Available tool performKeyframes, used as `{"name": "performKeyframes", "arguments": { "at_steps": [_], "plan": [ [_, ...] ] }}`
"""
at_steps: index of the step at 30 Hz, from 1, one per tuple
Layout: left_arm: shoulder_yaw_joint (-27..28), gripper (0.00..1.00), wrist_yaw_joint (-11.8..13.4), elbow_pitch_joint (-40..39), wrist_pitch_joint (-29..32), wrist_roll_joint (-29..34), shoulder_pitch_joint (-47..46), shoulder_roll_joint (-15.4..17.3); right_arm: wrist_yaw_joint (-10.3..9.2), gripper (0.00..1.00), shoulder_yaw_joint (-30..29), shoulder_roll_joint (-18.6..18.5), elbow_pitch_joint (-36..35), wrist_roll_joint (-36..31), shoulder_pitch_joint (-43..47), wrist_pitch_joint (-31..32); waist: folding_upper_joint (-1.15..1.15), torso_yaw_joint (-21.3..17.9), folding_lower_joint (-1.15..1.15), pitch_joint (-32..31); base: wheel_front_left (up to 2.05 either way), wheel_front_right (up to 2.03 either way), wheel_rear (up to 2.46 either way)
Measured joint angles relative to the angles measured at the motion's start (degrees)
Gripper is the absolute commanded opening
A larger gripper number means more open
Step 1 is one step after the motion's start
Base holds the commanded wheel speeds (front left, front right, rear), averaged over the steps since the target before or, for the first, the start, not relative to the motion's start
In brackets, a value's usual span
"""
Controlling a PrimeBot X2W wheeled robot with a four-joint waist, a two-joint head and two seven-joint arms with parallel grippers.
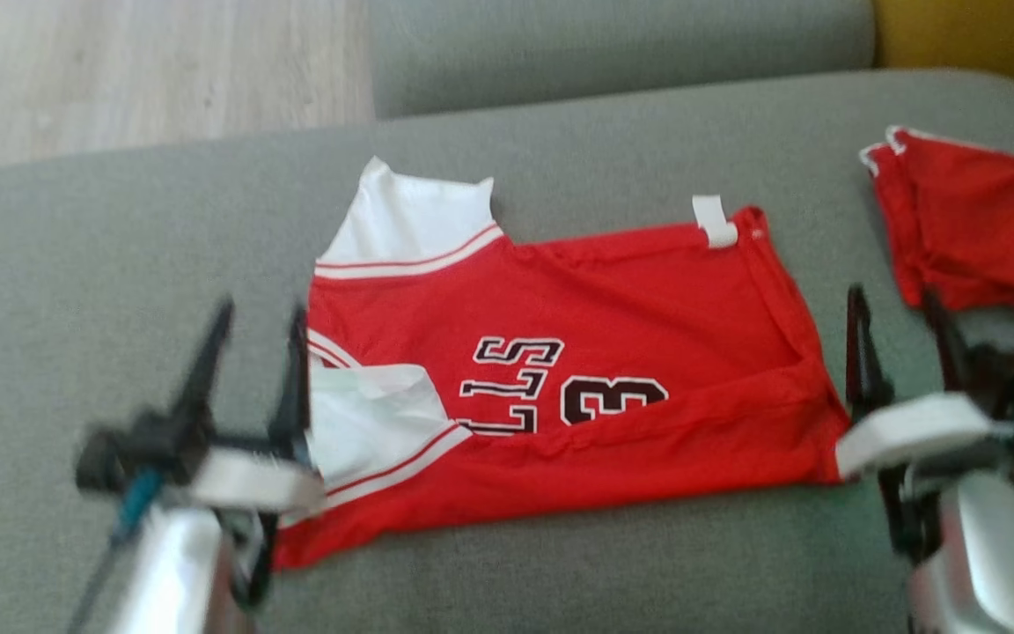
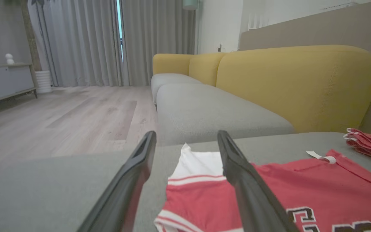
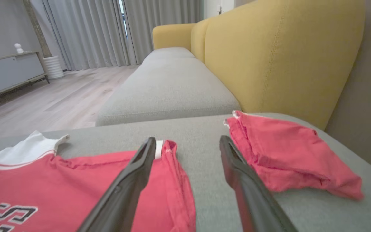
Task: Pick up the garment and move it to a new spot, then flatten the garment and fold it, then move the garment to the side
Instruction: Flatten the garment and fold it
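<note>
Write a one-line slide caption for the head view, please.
Left gripper and right gripper, both open, flank the red jersey on a grey sofa cushion.

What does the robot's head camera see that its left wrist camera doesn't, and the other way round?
Head view: the right gripper, open by the hem end of the red jersey. Left wrist view: grey curtains and a low cabinet. Both: the jersey, the second red garment, the grey seat cushion and the open left gripper.
</note>
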Motion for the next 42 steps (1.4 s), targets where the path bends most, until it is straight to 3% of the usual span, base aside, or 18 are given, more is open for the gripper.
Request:
{"name": "performKeyframes", "arguments": {
  "at_steps": [3,8,17,20,29,42],
  "plan": [
    [-0.3,1.0,-1.3,0.9,0.8,0.2,-7.2,2.6,0.0,1.0,0.3,0.0,-2.7,-0.7,-3.6,1.3,0.0,-0.5,0.0,2.6,0.0,0.0,0.0],
    [-6.8,1.0,-2.6,5.7,9.9,-3.6,-21.9,8.5,0.0,1.0,0.7,0.0,-5.7,-1.5,-10.5,3.6,0.0,-1.8,0.02,8.0,0.0,0.0,0.0],
    [-29.1,1.0,-3.1,10.5,26.0,-25.3,-40.2,23.9,0.0,1.0,4.2,-0.1,-7.9,-2.1,-20.4,5.2,0.0,-6.1,0.02,16.9,0.0,0.0,0.0],
    [-33.7,1.0,-3.0,11.4,29.4,-31.5,-44.0,26.6,0.0,1.0,4.5,-0.2,-8.2,-2.2,-23.1,5.2,-0.01,-7.8,0.02,19.3,0.0,0.0,0.0],
    [-42.6,1.0,-3.1,15.4,33.0,-39.5,-51.6,31.1,0.0,1.0,4.3,-0.2,-9.6,-0.3,-25.9,5.7,-0.01,-11.6,0.01,24.8,0.0,0.0,0.0],
    [-50.2,1.0,-3.1,20.0,32.9,-43.4,-56.3,31.8,0.0,1.0,4.6,-0.2,-10.3,-0.4,-26.0,5.7,0.0,-12.5,0.0,27.0,0.0,0.0,0.0]
  ]
}}
